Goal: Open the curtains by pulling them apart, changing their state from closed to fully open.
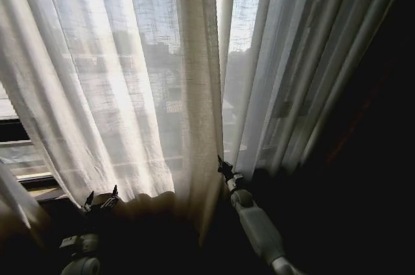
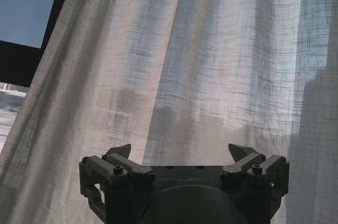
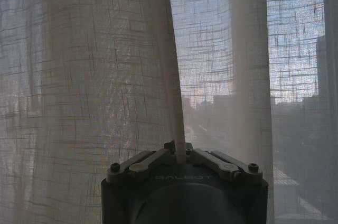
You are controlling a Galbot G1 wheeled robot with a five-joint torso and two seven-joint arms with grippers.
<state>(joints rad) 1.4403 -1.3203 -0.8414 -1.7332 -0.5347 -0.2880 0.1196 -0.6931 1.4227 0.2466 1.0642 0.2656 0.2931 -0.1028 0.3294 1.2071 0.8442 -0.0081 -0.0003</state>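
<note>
In your head view, the curtains (image 1: 130, 93) hang across the window (image 1: 13, 152), lit from behind. The left panel (image 1: 117, 80) spreads wide and the right panel (image 1: 285, 74) hangs bunched in folds. Between them a narrow strip of sheer cloth lets you dimly see the buildings outside. Your left gripper (image 1: 100, 198) sits low at the left, just in front of the left panel, with its fingers spread. Your right gripper (image 1: 224, 170) reaches up from the lower middle to the inner edge of the left panel, at the foot of the sheer strip.

In your left wrist view, the left gripper (image 2: 179, 152) is wide open and holds nothing. The curtain (image 2: 179, 65) hangs just ahead of the fingertips, apart from them, and the dark window frame (image 2: 24, 63) shows past the cloth's edge.

In your right wrist view, the right gripper (image 3: 179, 152) is clamped on a thin fold of curtain edge (image 3: 177, 108), which rises straight up from between the closed fingers. The thick pleated panel (image 3: 100, 76) lies to one side of that fold and thinner sheer cloth (image 3: 248, 65) to the other.
</note>
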